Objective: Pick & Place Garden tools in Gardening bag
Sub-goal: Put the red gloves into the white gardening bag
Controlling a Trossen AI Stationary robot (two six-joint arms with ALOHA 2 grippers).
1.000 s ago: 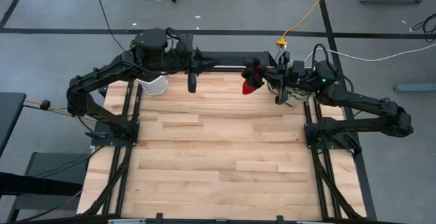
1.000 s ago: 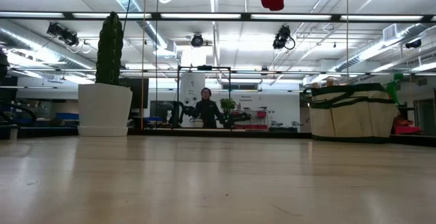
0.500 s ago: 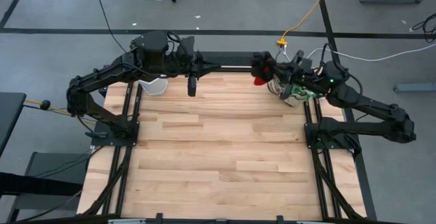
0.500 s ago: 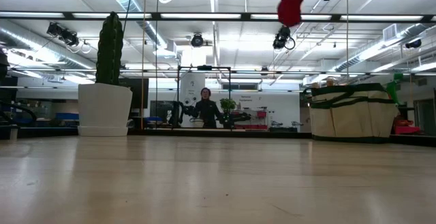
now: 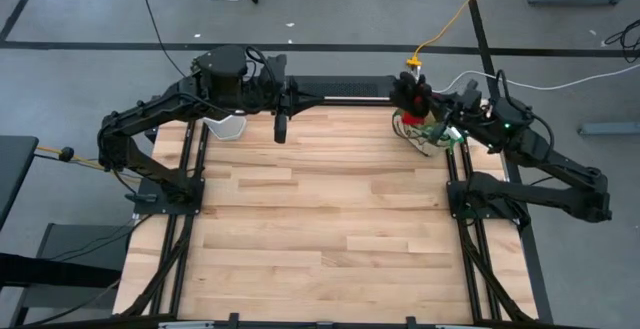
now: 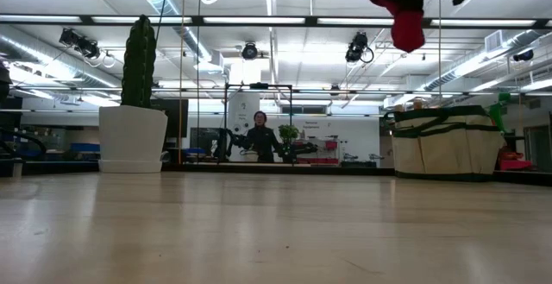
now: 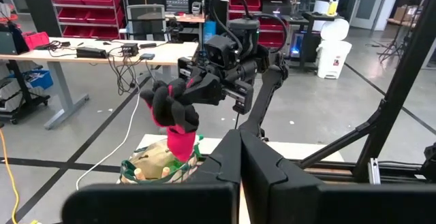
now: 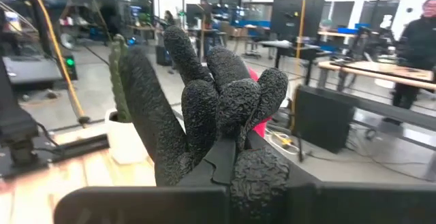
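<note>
**Glove held over the bag, ready to drop**

The right gripper (image 5: 412, 97) is pinching a red glove (image 6: 406, 23) with a dark textured palm, up at the table's far right corner. The gardening bag (image 5: 428, 134) sits on that corner, right against the right edge. From above, the glove sits at the bag's far rim, more or less over the opening; from table height it dangles clear above the bag's top, toward its left side. The glove hangs long axis down, red cuff lowest, black fingers bunched in the claw. In the left wrist view the cuff points straight at the bag mouth.

So the coming move looks like a short drop: bag below and slightly toward the near-right of the claw. Little room there, with the table's far and right edges close by and things already poking out of the bag.

The left gripper (image 5: 281, 125) waits with fingers pressed together, holding nothing, over the far edge, near the white pot (image 5: 229, 125) with the cactus at the far left corner. Well apart from the bag; right arm is plainly nearer. The rest of the table (image 5: 320, 229) is open.
</note>
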